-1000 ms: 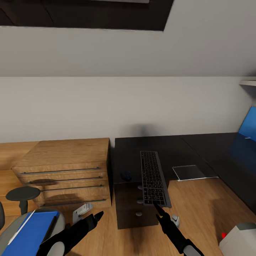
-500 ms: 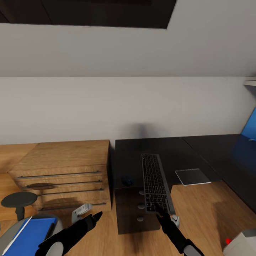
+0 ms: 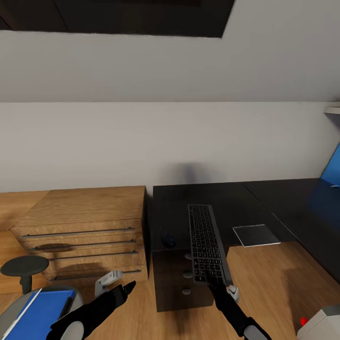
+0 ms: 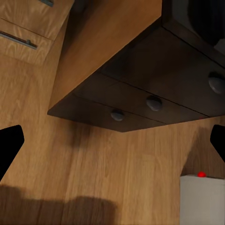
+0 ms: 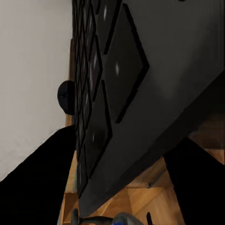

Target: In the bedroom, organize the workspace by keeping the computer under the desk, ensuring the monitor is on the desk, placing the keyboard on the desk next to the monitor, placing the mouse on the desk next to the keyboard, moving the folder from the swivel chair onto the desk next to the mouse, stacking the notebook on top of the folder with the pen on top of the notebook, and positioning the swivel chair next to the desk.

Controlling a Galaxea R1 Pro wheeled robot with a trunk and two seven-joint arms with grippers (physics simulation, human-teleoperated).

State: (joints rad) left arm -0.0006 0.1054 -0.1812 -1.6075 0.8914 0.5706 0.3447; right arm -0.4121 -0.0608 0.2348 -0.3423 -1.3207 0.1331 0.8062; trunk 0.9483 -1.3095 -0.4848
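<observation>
Now | right tool [image 3: 210,278] clamps keyboard [image 3: 205,241] end | left tool [image 3: 128,287] spread

Desk [image 3: 222,196]: black top, black drawer fronts, grey knobs.
Keyboard [image 3: 206,242]: black, grey-edged keys.
Drawer chest [image 3: 85,222], centre left: light oak grain, dark bar handles.
Folder [image 3: 40,311], lower left: bright blue, white edge.
Wall [image 3: 165,141]: pale grey.
Floor [image 3: 274,283]: honey wood.

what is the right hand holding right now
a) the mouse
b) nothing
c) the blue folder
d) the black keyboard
d: the right hand grips the near end of the keyboard, which reaches out over the desk.
</observation>
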